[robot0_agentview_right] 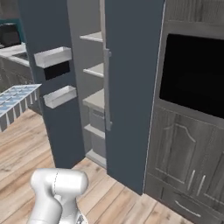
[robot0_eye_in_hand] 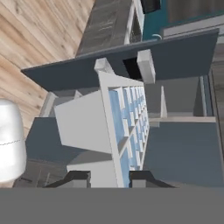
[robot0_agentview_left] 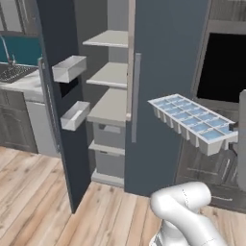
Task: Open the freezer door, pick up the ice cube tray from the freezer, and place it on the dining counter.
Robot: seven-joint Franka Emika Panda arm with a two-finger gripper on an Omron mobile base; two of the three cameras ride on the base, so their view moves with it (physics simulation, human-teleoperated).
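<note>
The ice cube tray (robot0_agentview_left: 190, 120), light grey with two rows of pale blue cells, hangs level in the air in front of the plain slate-blue door. My gripper (robot0_agentview_left: 234, 129) is shut on its right end. In the hand view the tray (robot0_eye_in_hand: 118, 131) stands edge-on between my two dark fingertips, and the gripper (robot0_eye_in_hand: 109, 177) clamps its near end. The tray's far end (robot0_agentview_right: 15, 98) reaches in from the left of the right base view. The freezer door (robot0_agentview_left: 57, 105) stands swung open to the left, with white bins (robot0_agentview_left: 69, 68) on its inner side. The freezer (robot0_agentview_left: 113, 74) shows flat grey shelves. The dining counter is out of view.
A dark wood oven cabinet (robot0_agentview_right: 192, 78) with a black oven window stands right of the plain slate-blue door (robot0_agentview_left: 166, 72). At the far left there is a small marble counter with a sink (robot0_agentview_left: 14, 74). Light wood floor (robot0_agentview_left: 48, 211) lies in front of the freezer.
</note>
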